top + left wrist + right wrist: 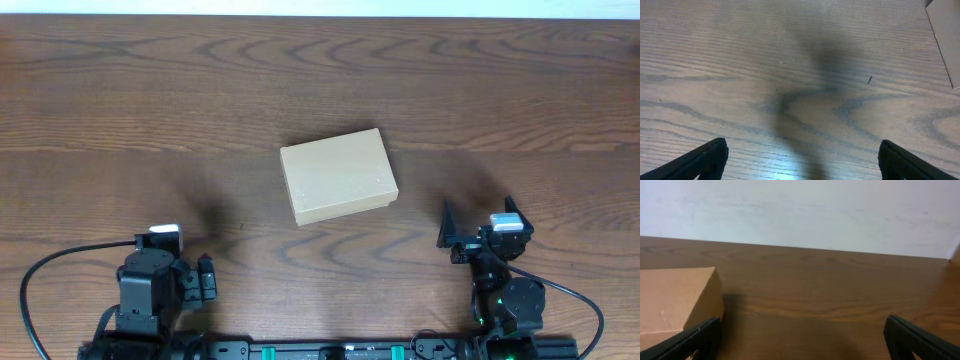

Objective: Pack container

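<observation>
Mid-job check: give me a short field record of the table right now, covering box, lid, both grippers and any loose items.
box: mid-table, turned slightly askew
lid: shut, lying flat
left gripper: open, empty, over bare wood, box off to its right
right gripper: open, empty, box off to its left
contact: neither gripper touches the box
loose items: none visible in any view
table: dark wood
</observation>
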